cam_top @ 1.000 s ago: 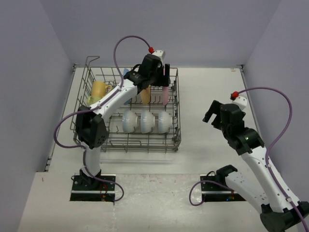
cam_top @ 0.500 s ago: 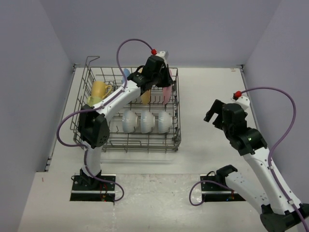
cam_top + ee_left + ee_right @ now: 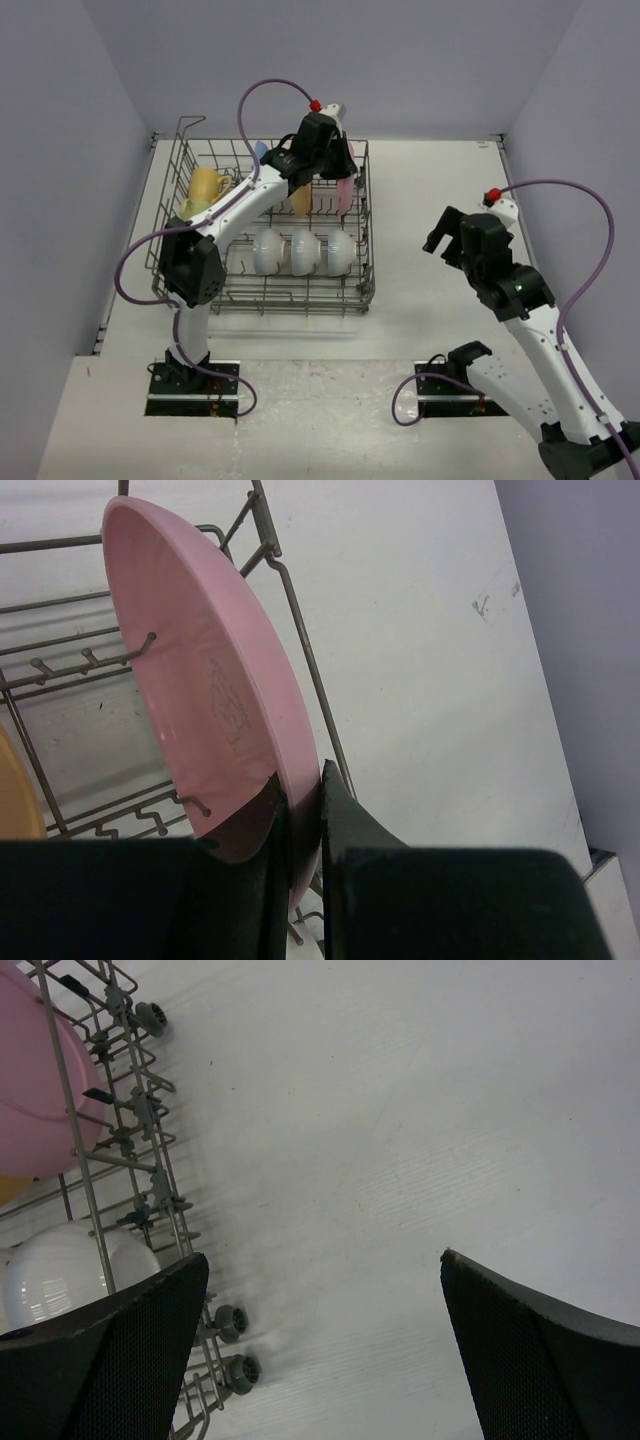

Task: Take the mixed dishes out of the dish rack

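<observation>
Step in hand: first plate grasp. Pink plate [image 3: 200, 680] upright in dish rack [image 3: 290, 300], upper centre of overhead view. Left gripper [image 3: 303, 805] pinched narrow on plate rim. Right gripper [image 3: 320, 1350] wide, empty, over tabletop [image 3: 350, 1110]. Next move likely: straight lift clear of tines [image 3: 150, 640].

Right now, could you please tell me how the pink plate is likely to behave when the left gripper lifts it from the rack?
The pink plate looks rigid and smooth, so it may slip or swing in the left gripper, pinched only at its rim. Standing between dish rack tines, it could snag.
</observation>
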Motion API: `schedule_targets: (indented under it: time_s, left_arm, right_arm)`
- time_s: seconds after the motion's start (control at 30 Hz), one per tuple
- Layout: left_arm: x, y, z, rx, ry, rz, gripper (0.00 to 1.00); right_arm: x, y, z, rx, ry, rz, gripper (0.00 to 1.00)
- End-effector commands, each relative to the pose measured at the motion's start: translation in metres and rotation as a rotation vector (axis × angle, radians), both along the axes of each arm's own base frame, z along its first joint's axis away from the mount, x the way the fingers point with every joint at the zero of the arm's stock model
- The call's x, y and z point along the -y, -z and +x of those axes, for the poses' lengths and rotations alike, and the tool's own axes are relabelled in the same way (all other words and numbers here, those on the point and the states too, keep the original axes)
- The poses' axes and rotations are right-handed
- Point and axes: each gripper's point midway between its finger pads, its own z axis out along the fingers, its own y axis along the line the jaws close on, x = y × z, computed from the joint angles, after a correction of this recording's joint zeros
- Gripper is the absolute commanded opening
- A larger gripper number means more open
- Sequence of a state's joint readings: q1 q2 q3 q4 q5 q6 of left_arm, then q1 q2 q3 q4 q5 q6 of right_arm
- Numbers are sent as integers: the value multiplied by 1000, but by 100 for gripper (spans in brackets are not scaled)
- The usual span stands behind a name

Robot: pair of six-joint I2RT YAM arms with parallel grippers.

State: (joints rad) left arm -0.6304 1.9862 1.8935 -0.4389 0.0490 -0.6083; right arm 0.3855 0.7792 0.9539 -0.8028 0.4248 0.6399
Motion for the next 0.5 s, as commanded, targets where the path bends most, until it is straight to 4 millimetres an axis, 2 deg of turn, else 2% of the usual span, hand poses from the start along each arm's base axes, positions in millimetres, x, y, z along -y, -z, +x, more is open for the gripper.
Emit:
schedule_targets:
  time_s: [0.0,0.1,0.13,0.17,0.2,0.23,0.27,0.33,0.37,0.47]
  left_arm:
    - [-15,-143,-3,368,36,-115,0]
    - [-16,-157,-6,396,46,-128,0]
    - [-18,-158,-4,397,31,-120,0]
    - [-20,-158,-4,397,24,-116,0]
    - [-20,-158,-3,397,18,-112,0]
    - [-22,-155,-2,391,9,-104,0]
    - [-22,-152,-1,385,8,-99,0]
    - [-21,-148,-1,375,4,-96,0]
    - [-22,-147,0,372,2,-92,0]
    - [-22,-142,0,361,-3,-86,0]
  right_arm:
    - [-6,-18,6,40,-11,30,99]
    - [-20,-19,13,54,-73,65,99]
    - [-31,-23,21,89,-116,88,99]
    - [-53,-20,22,69,-238,126,99]
    - [-68,-27,28,99,-296,164,99]
    - [-80,-24,30,94,-352,188,99]
    - [-100,-26,37,105,-431,238,99]
    - [-121,-24,41,101,-515,262,99]
    - [-129,-11,49,58,-520,262,99]
    - [-138,6,63,-10,-511,248,94]
